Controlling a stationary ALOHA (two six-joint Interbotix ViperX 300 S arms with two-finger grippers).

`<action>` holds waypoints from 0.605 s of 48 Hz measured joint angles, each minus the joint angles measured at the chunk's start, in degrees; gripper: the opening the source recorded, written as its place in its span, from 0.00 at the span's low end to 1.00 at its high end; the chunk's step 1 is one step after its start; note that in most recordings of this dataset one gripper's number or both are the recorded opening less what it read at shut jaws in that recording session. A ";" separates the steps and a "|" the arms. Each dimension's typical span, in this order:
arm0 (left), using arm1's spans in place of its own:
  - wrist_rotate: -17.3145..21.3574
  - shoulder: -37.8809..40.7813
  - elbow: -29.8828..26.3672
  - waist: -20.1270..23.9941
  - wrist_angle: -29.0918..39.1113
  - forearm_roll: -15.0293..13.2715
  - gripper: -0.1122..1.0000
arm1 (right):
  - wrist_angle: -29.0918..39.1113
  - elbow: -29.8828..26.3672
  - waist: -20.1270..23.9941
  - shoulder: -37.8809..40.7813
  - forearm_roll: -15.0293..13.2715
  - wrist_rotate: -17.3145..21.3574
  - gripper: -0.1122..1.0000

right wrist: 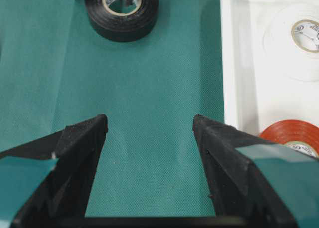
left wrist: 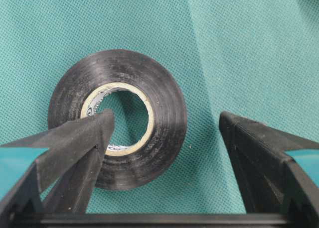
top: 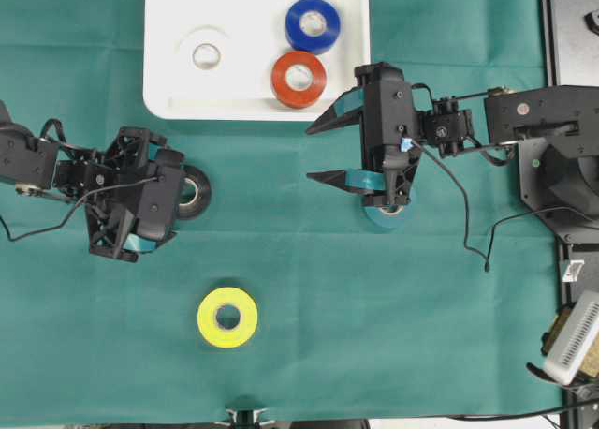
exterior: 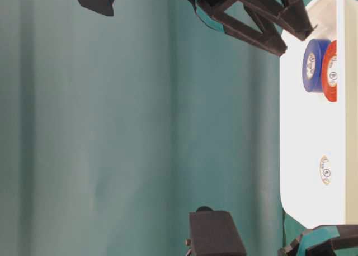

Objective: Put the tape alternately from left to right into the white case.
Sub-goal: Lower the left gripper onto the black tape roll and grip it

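Your shallow white plastic case (top: 168,92) holds three vinyl tape rolls: white (top: 206,54), blue (top: 313,24), red (top: 299,79). On the green-clothed desk (top: 374,307) lie the black roll (left wrist: 119,118), one wide left jaw in its core, the yellow (top: 227,317) and the teal (top: 388,214). Right jaws wide, empty.

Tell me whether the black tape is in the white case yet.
Out. The black tape lies flat on the green cloth, outside the white case, with the open left hand straddling its wall.
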 measured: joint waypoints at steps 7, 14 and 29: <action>0.00 0.00 -0.18 0.00 0.00 0.00 0.54 | -0.09 0.00 0.00 0.00 0.00 0.00 0.68; 0.00 0.00 -0.18 0.00 0.09 0.00 0.22 | -0.09 0.09 0.00 0.00 0.09 0.00 0.68; -1.93 0.00 -1.14 0.09 4.04 0.00 0.06 | 0.00 0.09 0.00 0.00 0.00 0.00 0.68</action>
